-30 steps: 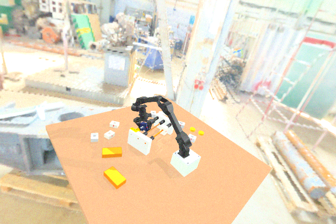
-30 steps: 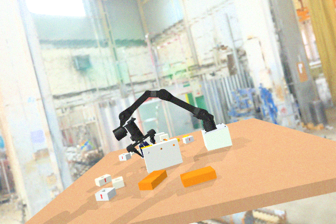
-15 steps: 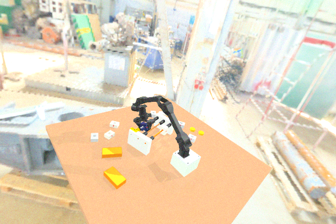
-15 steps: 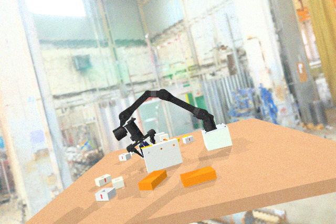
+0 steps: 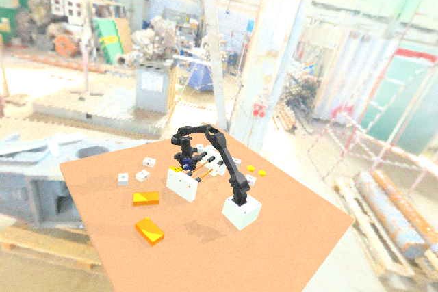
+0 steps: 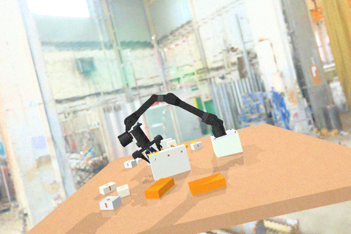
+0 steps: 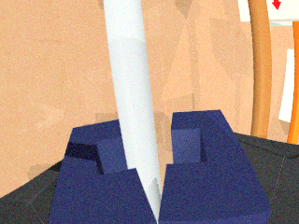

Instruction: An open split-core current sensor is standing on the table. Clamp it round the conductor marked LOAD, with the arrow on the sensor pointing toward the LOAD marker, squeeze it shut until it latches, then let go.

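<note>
You have the blue sensor (image 5: 188,164) (image 6: 149,150) (image 7: 215,187) in the tool (image 5: 187,164) (image 6: 154,155) (image 7: 149,149), black fingers wide apart on its outer sides; its two halves stand open, the pale conductor (image 7: 131,84) running between them; you can't tell the sensor's arrow direction, and no LOAD lettering is legible here.

Watch the neighbours: a brown conductor (image 5: 202,167) (image 7: 261,70) runs just beside, with an orange conductor (image 5: 206,174) (image 7: 296,84) past it; the near white panel (image 5: 181,185) (image 6: 170,161) stands upright close to the fingers, the far white panel (image 5: 209,154) (image 6: 165,143) behind; a yellow piece (image 5: 174,168) (image 6: 153,153) shows at the near panel's top edge, near the tool.

Elsewhere on the table (image 5: 247,256) (image 6: 269,163) (image 7: 51,84) you get two orange blocks (image 5: 146,198) (image 6: 159,188), well apart from the tool; three small white blocks (image 5: 142,176) (image 6: 110,203) grouped near them; yellow discs (image 5: 262,173) (image 6: 194,142) between the far panel and the table edge; the arm's white base (image 5: 247,218) (image 6: 227,146) is well clear of the sensor.
</note>
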Action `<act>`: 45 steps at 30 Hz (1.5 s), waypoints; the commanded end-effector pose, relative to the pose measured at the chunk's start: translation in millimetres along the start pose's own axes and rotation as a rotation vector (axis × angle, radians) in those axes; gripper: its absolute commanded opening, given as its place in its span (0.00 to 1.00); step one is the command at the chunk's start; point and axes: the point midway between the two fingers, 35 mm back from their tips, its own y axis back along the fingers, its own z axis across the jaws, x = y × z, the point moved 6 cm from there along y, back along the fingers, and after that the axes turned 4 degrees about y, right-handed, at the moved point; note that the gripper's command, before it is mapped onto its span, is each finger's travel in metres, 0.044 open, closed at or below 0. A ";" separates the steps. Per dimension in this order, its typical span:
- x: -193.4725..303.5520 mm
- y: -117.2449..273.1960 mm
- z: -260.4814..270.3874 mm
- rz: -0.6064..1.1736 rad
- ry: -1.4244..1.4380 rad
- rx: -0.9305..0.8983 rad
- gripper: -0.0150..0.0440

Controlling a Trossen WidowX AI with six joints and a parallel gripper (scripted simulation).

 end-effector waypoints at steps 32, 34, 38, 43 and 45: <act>0.0 -3.9 -0.7 -0.004 -0.003 -0.034 0.25; 0.0 -3.9 -0.7 -0.004 -0.003 -0.034 0.25; 0.0 -4.0 -0.8 -0.005 -0.003 -0.038 0.25; 0.0 -5.4 -3.1 -0.009 -0.003 -0.115 0.25; 0.1 -6.4 -5.1 -0.012 -0.003 -0.166 0.25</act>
